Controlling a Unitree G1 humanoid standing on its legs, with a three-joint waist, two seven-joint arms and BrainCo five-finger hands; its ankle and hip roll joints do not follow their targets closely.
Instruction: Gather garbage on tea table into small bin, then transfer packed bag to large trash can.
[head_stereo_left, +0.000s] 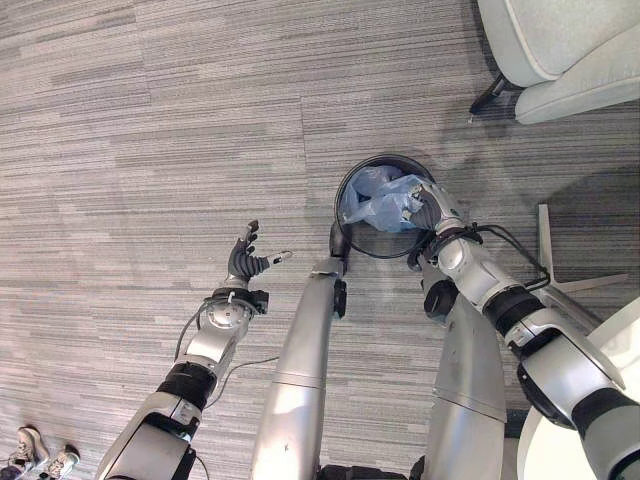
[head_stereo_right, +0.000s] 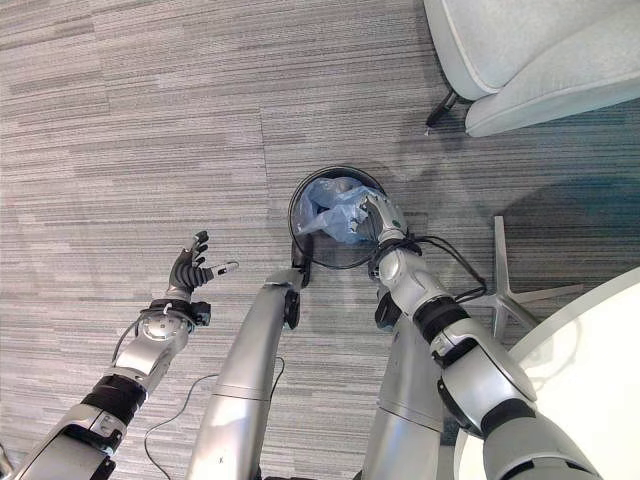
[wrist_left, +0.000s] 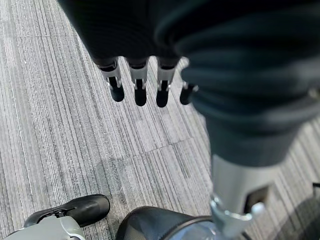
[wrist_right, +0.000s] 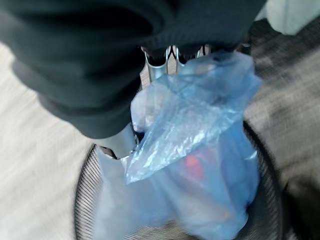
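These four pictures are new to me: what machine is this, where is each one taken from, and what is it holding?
A humanoid robot with two silver arms. Two pictures look down from its head; the other two come from cameras on its wrists. On the grey carpet stands a small black mesh bin lined with a blue plastic bag. The right hand has its fingers curled on the bag's gathered top, over the bin. The left hand hangs open above bare carpet, holding nothing. A pale armchair and the edge of a white table stand nearby.
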